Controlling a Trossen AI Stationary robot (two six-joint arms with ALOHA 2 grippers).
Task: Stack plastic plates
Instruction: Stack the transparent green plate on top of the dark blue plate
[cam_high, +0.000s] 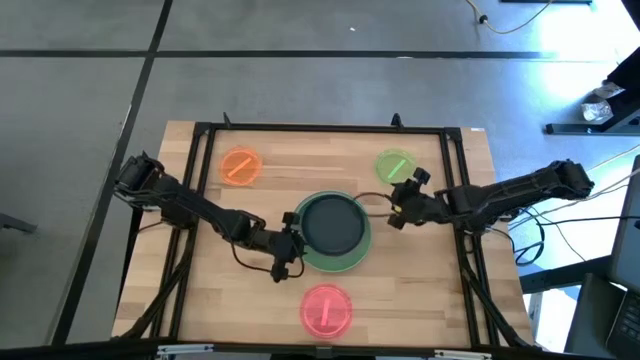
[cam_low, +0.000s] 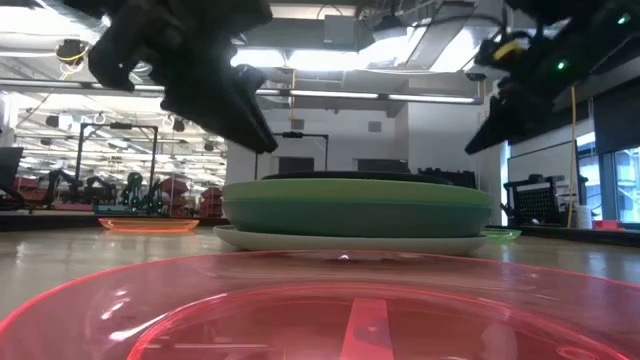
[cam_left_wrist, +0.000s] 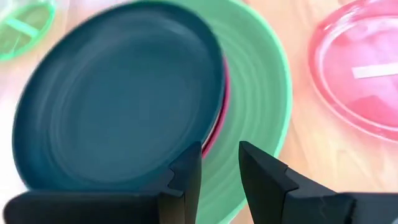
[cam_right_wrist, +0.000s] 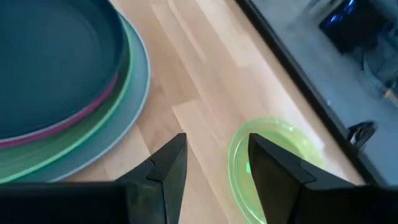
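Observation:
A stack of plates (cam_high: 333, 232) stands mid-table: dark navy plate (cam_left_wrist: 118, 99) on top, a magenta rim (cam_left_wrist: 219, 118) under it, a green plate (cam_left_wrist: 261, 87) below, a pale plate (cam_low: 350, 241) at the bottom. Small orange (cam_high: 240, 166), lime (cam_high: 395, 166) and pink-red (cam_high: 326, 308) plates lie flat apart. My left gripper (cam_left_wrist: 221, 168) is open and empty above the stack's left near edge. My right gripper (cam_right_wrist: 217, 163) is open and empty above the table between the stack and the lime plate (cam_right_wrist: 273, 162).
A black frame (cam_high: 320, 128) runs around the wooden table top. Bare wood lies at the near left and near right corners. The room behind shows shelves and equipment in the low view.

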